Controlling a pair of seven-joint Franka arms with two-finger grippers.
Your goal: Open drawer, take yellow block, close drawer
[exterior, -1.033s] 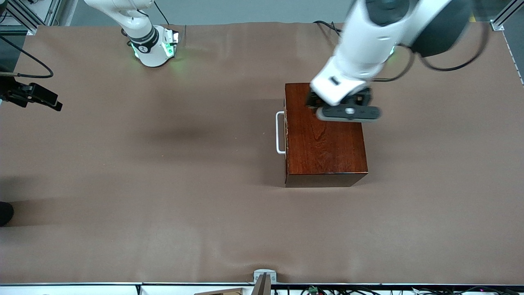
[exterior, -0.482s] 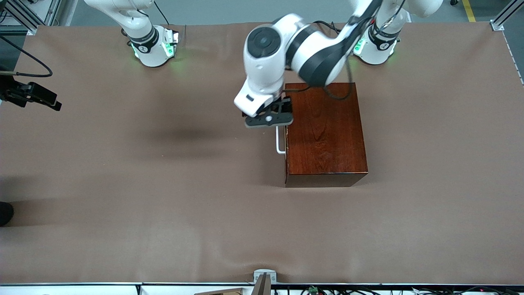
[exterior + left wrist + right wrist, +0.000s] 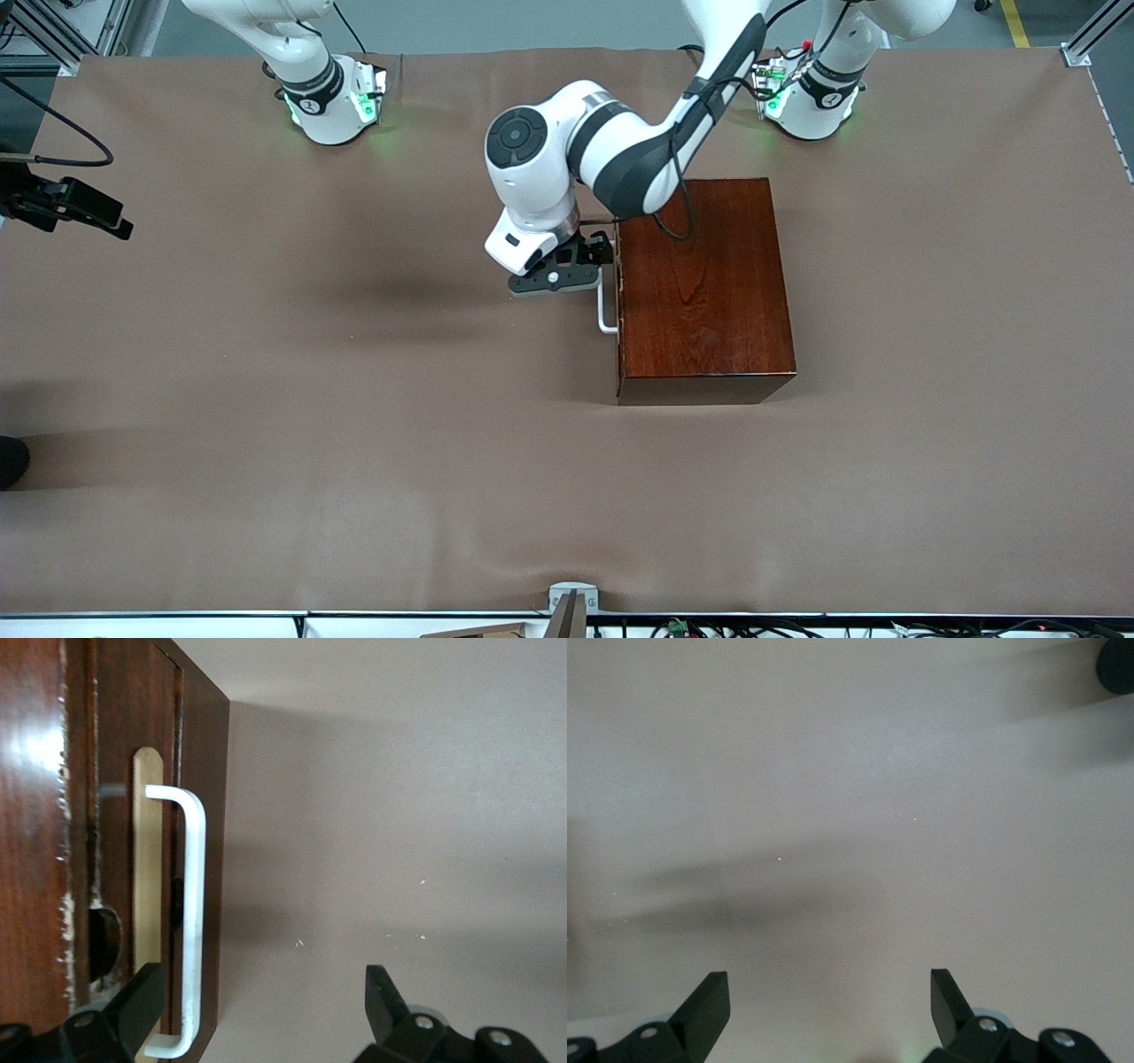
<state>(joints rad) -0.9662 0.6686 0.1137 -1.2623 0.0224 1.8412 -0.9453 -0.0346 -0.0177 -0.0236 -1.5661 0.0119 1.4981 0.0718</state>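
The right gripper [image 3: 830, 1010] waits with its fingers spread wide over bare table [image 3: 266, 399], at the right arm's end. The left gripper [image 3: 266, 1014] is open and holds nothing; it hangs in front of the drawer [image 3: 617, 275], at the white handle [image 3: 190, 912]. The drawer is shut inside the wooden box [image 3: 700, 301]. The yellow block is not visible.

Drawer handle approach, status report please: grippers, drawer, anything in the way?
Left gripper open, over the white handle, one finger by the bar. Right gripper open, waiting over bare table. Drawer shut, nothing blocking.
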